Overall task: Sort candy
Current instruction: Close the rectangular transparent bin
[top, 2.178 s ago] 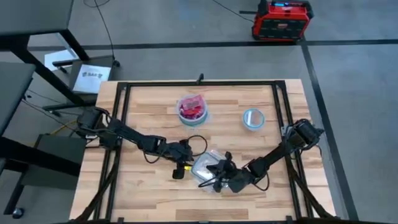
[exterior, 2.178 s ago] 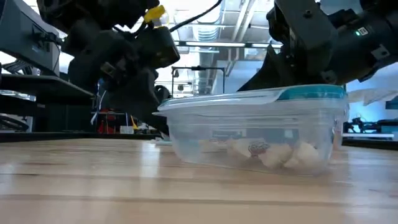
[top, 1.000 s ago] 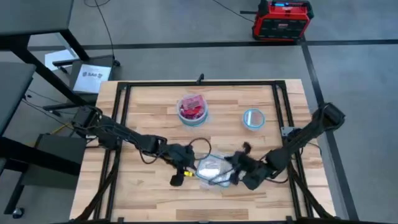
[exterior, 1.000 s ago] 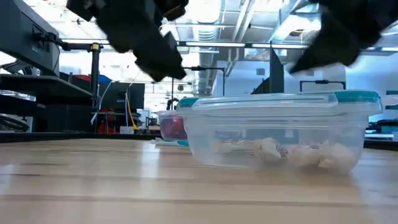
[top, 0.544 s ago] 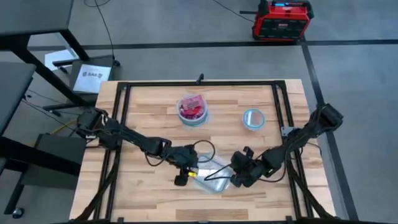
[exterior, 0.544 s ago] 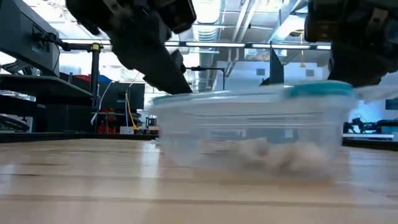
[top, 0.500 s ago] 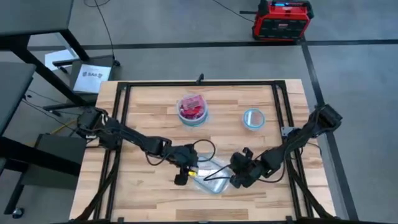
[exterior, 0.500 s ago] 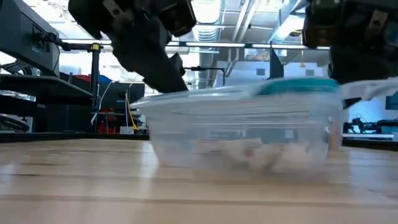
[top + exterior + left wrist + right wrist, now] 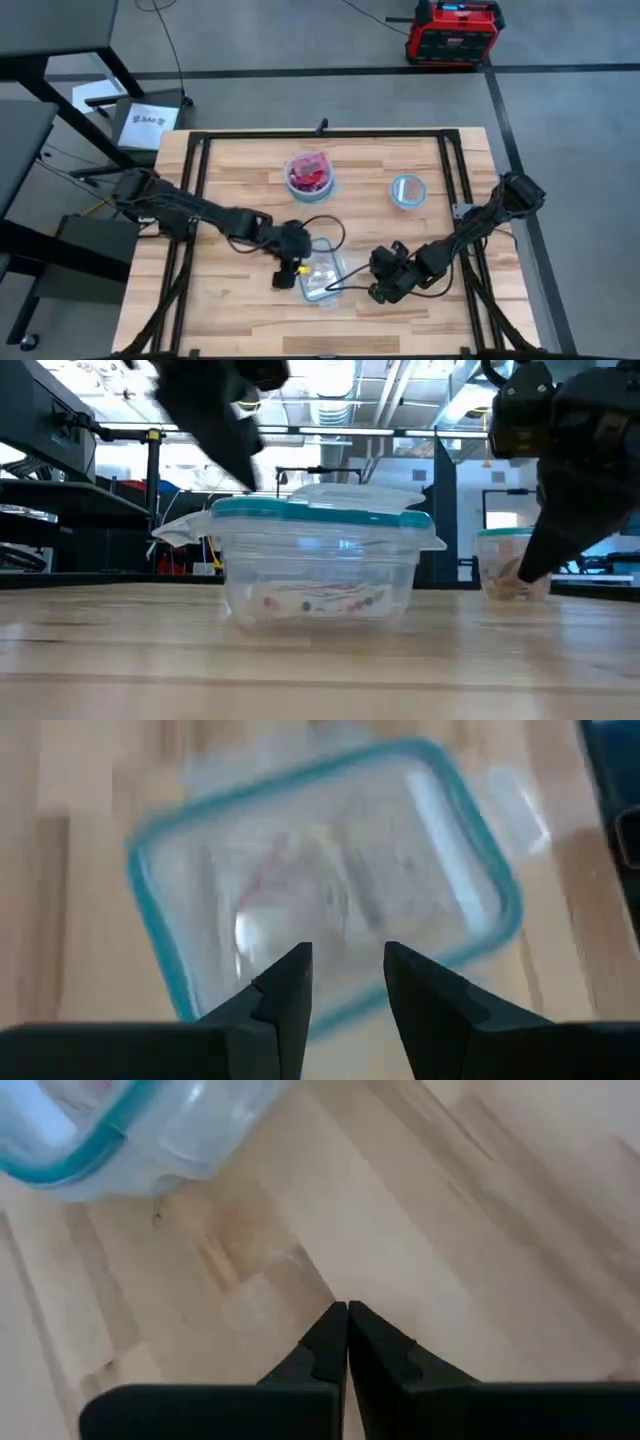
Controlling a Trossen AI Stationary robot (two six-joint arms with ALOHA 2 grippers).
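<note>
Currently the candy (image 9: 318, 600) sits inside the lidded tub (image 9: 320, 270) near the counter's (image 9: 240, 170) front. Slightly parted, the left gripper (image 9: 345, 982) hovers directly above it; the right gripper (image 9: 347, 1335), fingers pressed together, waits just right.

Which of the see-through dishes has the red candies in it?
The round bowl at the far middle of the table. It is full of red candy. The smaller round bowl holds brownish sweets, and the lidded tub holds paler sweets.

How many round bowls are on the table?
2: a bowl of red candy at the table's far middle, and a smaller bowl to its right. None appears hidden.
</note>
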